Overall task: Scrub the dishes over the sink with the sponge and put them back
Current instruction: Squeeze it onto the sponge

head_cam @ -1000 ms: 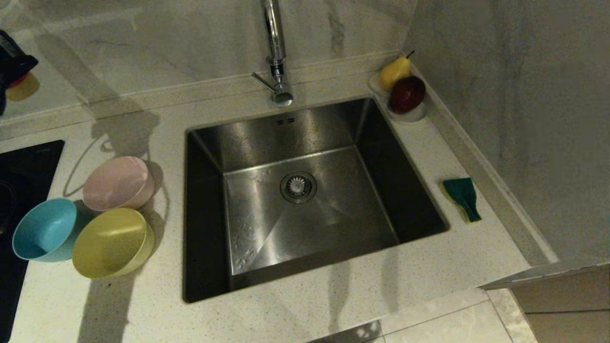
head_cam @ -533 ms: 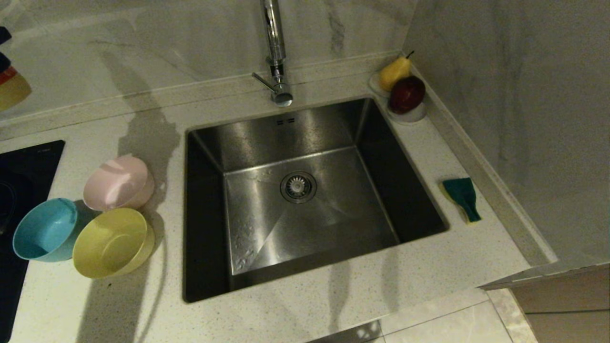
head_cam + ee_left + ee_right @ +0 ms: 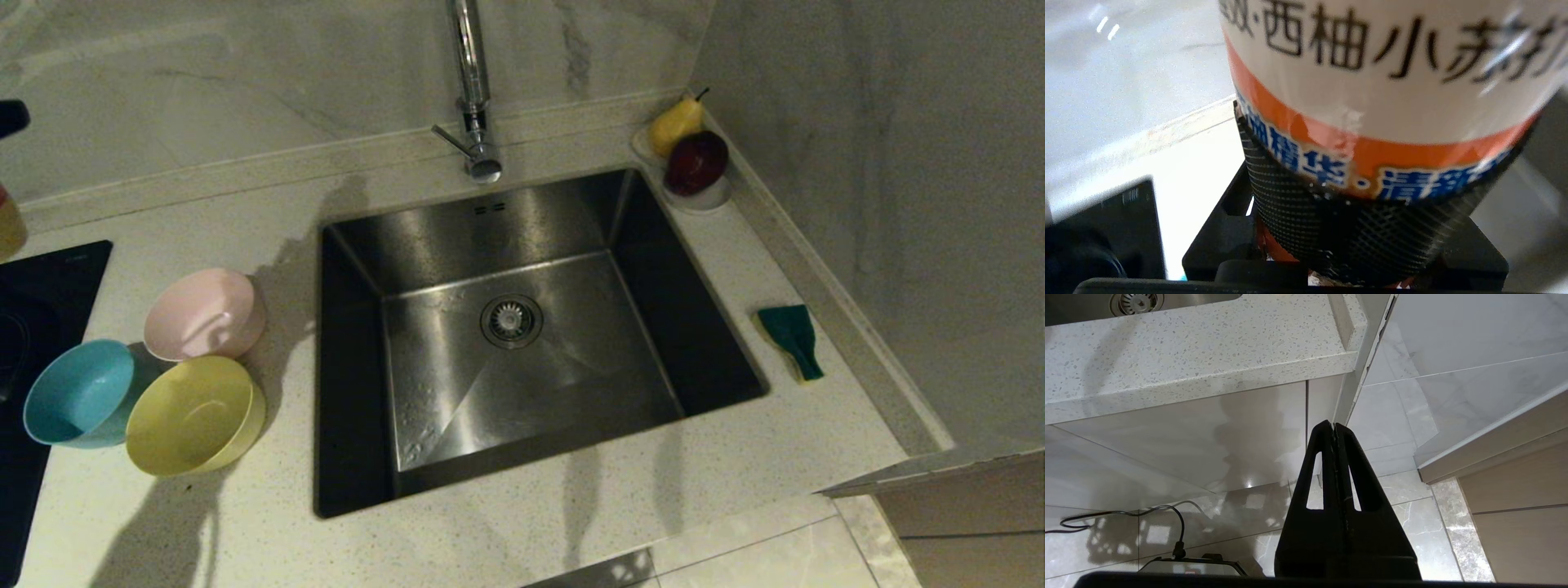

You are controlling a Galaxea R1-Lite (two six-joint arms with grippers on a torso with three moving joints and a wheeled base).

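At the far left edge, my left gripper (image 3: 1355,228) clamps a white bottle with an orange band (image 3: 1372,102), its label in Chinese characters. My right gripper (image 3: 1334,428) hangs closed below the speckled stone surface (image 3: 531,531). Pink (image 3: 204,314), blue (image 3: 77,392) and yellow plastic bowls (image 3: 194,415) cluster left of the open steel sink (image 3: 522,327); the green sponge (image 3: 790,339) lies right of it.

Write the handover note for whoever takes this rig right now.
Left gripper: clamped on a labelled bottle, at the far left edge of the head view, away from the sink.
Right gripper: shut, empty, parked below the counter edge.
Pink bowl, blue bowl and yellow bowl: clustered on the counter left of the sink.
Sponge: on the counter right of the sink, green face up.
Done: no bowl over the sink, sponge untouched.
Left: all scrubbing and returning.
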